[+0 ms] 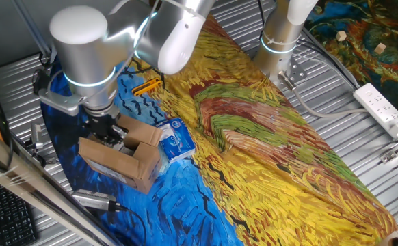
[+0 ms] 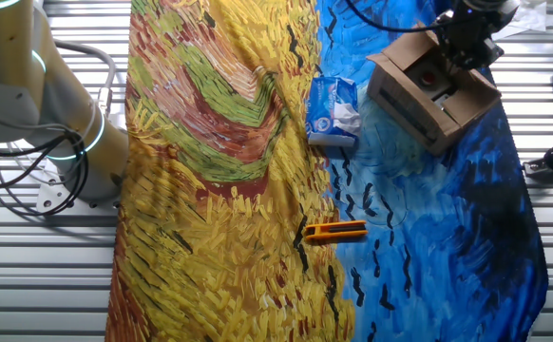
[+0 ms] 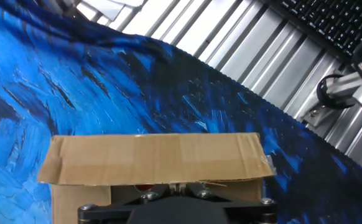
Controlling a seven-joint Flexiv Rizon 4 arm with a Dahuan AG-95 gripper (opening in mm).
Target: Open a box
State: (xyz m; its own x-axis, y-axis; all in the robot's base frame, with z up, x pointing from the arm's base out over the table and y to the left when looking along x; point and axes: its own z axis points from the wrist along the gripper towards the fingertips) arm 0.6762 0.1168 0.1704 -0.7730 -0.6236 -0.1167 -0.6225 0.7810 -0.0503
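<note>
The box is a small brown cardboard carton on the blue part of the painted cloth, its flaps spread open. My gripper reaches down into its open top from above. In the other fixed view the gripper sits over the box at the top right. In the hand view one wide flap lies flat just beyond my gripper. The two fingers stand close together with only a thin slit between them, and I see nothing held. The inside of the box is mostly hidden.
A blue-and-white soft packet lies right beside the box. An orange tool lies on the cloth. A metal tool and a keyboard sit off the cloth's edge. A second arm's base and a power strip are farther off.
</note>
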